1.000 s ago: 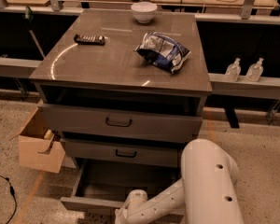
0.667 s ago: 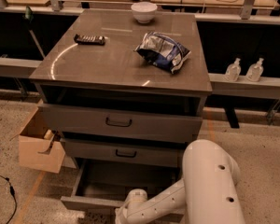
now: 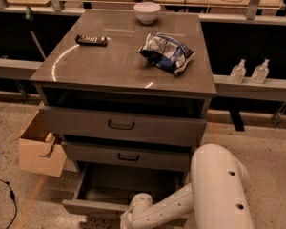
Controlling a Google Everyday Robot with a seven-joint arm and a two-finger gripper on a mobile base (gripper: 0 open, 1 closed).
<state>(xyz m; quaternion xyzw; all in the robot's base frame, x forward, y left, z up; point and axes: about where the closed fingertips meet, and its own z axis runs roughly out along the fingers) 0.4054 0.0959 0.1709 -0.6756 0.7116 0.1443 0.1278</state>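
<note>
My white arm (image 3: pixel 214 190) reaches down in front of a grey three-drawer cabinet (image 3: pixel 109 75). The gripper (image 3: pixel 135 215) is at the bottom edge of the camera view, against the front panel of the bottom drawer (image 3: pixel 128 187), which is pulled out and looks empty. The middle drawer (image 3: pixel 127 156) is closed and the top drawer (image 3: pixel 121 124) sits slightly forward. On the cabinet top lie a crumpled blue and silver chip bag (image 3: pixel 167 51), a white bowl (image 3: pixel 147 12) at the back, and a dark wrapped bar (image 3: pixel 91 40) at the left.
An open cardboard box (image 3: pixel 38 147) stands on the floor left of the cabinet. Two clear bottles (image 3: pixel 249 71) sit on a low ledge to the right. A black cable (image 3: pixel 7 199) lies on the speckled floor at the lower left. Wooden benches run behind.
</note>
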